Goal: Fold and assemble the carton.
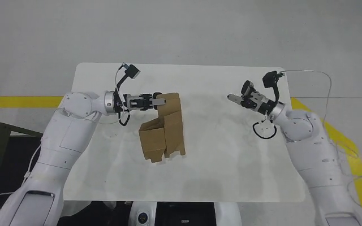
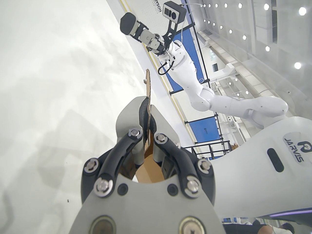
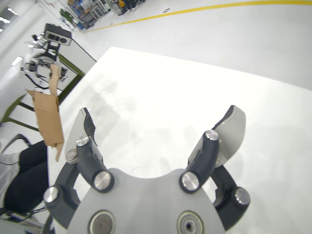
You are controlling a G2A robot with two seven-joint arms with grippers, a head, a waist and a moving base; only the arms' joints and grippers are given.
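A brown cardboard carton (image 1: 165, 129), partly unfolded with loose flaps, is lifted off the white table (image 1: 226, 169) left of centre. My left gripper (image 1: 160, 101) is shut on the carton's upper edge; the left wrist view has the cardboard edge (image 2: 148, 91) pinched between its pads. At the table's right side my right gripper (image 1: 232, 98) hovers open, its fingers (image 3: 85, 122) spread wide with nothing between them, well apart from the carton (image 3: 47, 120).
The white table's surface (image 3: 158, 93) is bare around the carton. A yellow floor line (image 1: 28, 101) runs behind the table. Racks and benches (image 3: 97, 1) stand far off in the room.
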